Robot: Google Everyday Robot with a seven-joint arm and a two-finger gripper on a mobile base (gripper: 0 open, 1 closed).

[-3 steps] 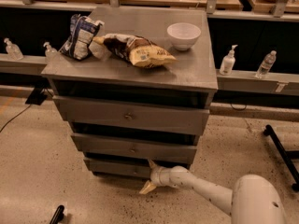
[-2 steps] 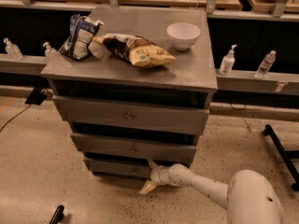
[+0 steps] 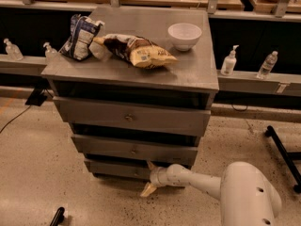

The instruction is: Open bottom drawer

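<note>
Cabinet (image 3: 200, 67): grey wood, standing on a speckled floor and carrying three drawers stacked widest to narrowest.
Arm (image 3: 200, 183): white, reaching in low from the right and ending at the cabinet's foot.
Bottom drawer (image 3: 113, 169): sitting lowest in the stack, just above the floor, its short front showing a dark gap above it.
Handling, judged: stiff painted wood, probably light when empty and sliding straight out. The paint is looking smooth, so the flat front is offering little grip. The small central knob is likely the one good hold, and it is showing just left of the tool here.
Gripper (image 3: 148, 178): hovering at the middle of the bottom drawer's front, its jaws spreading wide apart, unclenched and grasping nothing visible.
Fingers (image 3: 151, 165): one pointing up at the drawer's top edge, the other angling down towards the floor. Contact with the wood is unclear.
Bowl (image 3: 184, 34): white, resting on the cabinet top beside snack bags.
</note>
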